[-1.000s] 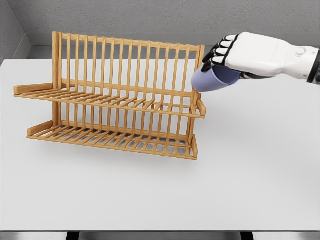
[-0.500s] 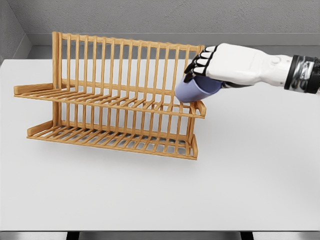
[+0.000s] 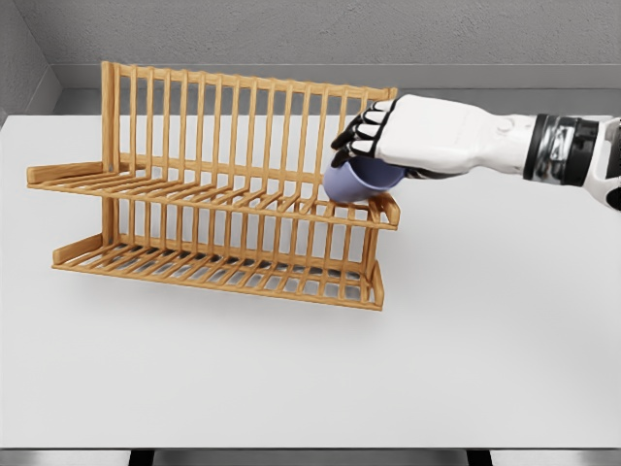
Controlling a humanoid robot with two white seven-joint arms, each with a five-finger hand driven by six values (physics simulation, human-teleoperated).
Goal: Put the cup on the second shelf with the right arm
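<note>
A pale blue cup [image 3: 351,182] is held tilted in my right hand [image 3: 374,150], whose dark-tipped fingers curl over its top. The hand reaches in from the right, over the right end of the wooden two-tier rack [image 3: 209,184]. The cup's lower edge sits just above, or touching, the upper shelf [image 3: 233,201] near its right corner; I cannot tell which. The lower shelf [image 3: 223,272] holds nothing. My left arm is out of view.
The rack stands on a white table [image 3: 485,340] and takes up its left and middle part. A grey wall runs behind the table's far edge.
My right hand has carried the cup leftward and down, from beside the rack's right post to over the right end of the upper shelf.
</note>
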